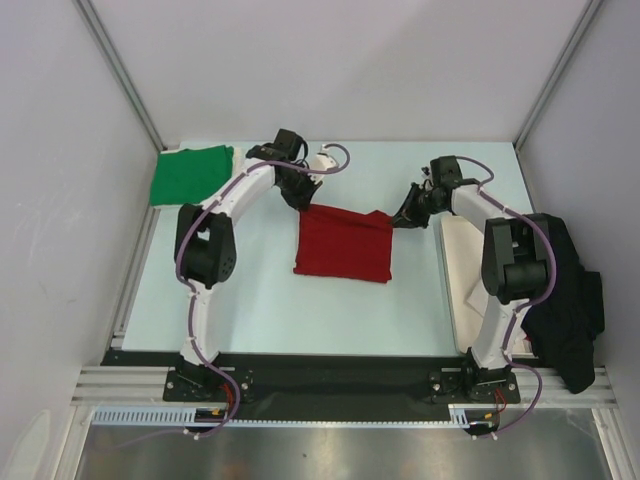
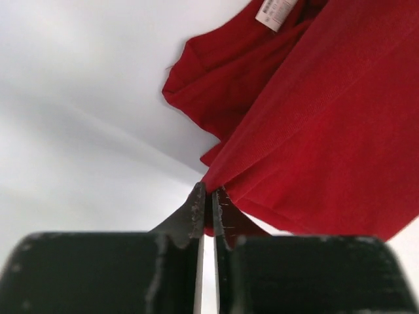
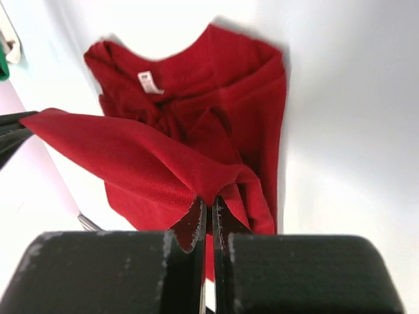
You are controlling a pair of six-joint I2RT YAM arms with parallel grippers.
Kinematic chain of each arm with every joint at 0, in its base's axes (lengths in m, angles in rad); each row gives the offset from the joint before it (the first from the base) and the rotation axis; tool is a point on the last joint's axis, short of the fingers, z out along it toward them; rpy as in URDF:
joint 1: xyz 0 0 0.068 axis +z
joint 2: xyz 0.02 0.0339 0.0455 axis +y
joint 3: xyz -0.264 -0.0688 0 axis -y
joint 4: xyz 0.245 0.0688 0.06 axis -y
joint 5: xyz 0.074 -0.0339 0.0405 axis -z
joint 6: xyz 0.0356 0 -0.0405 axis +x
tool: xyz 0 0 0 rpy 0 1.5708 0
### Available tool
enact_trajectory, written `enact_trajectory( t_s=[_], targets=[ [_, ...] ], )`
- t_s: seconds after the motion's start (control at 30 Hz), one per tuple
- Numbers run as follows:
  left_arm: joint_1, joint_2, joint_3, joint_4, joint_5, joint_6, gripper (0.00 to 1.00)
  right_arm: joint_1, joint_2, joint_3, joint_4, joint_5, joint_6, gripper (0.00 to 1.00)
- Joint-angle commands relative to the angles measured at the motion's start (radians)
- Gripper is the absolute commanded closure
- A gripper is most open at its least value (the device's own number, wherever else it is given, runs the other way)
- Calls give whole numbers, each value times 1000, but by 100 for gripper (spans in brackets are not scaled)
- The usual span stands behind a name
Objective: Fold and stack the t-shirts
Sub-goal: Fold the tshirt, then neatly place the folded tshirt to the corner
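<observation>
The white neck label (image 3: 149, 82), ahead of the right gripper (image 3: 208, 203), is unreadable. Right gripper and left gripper (image 2: 208, 193) are both clenched on the red t-shirt's (image 1: 343, 242) edge.

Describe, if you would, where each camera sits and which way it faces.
Top: high behind the robot, looking down on the table; left arm and right arm show.
Left wrist: on that arm, facing past the shut left end effector at the red tee.
Right wrist: likewise, right end effector pinching the tee.
Shared: all three show the red tee.
</observation>
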State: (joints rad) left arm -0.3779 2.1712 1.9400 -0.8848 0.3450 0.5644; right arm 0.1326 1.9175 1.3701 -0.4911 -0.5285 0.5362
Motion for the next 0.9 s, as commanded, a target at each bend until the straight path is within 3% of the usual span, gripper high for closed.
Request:
enact_trajectory(
  t_s=[0.0, 0.07, 0.1, 0.17, 0.2, 0.33, 0.4, 0.47, 0.53, 0.63, 0.77, 0.87],
  targets=[
    [33, 13, 73, 33, -52, -34, 89, -30, 28, 52, 48, 70, 19, 98],
    [33, 28, 63, 91, -69, -53, 81, -34, 61, 70, 63, 84, 28, 79],
    [33, 32, 60, 115, -77, -63, 70, -37, 75, 78, 68, 91, 40, 73],
    [33, 53, 59, 182, -118, -104, 59, -50, 107, 98, 101, 117, 60, 60],
    [33, 58, 60, 200, -133, -118, 54, -56, 110, 99, 117, 127, 70, 58],
    [60, 20, 33, 245, -186, -214, 51, -47, 45, 96, 128, 198, 50, 53],
    [73, -89, -57, 300, -181, -288, 50, -12, -30, 52, 109, 249, -5, 50],
    [74, -183, -264, 421, -169, -352, 47, 8, -75, 3, 100, 308, -24, 46],
    [67, -294, -445, 492, -127, -398, 39, 24, -136, -93, 124, 300, -12, 41],
    [56, -358, -574, 559, -100, -480, 36, 48, -160, -173, 167, 271, 4, 31],
    [56, -363, -645, 613, -60, -614, 34, 61, -120, -195, 178, 231, 13, 29],
    [56, -334, -674, 655, -19, -685, 27, 67, -94, -212, 200, 202, 25, 29]
  ],
)
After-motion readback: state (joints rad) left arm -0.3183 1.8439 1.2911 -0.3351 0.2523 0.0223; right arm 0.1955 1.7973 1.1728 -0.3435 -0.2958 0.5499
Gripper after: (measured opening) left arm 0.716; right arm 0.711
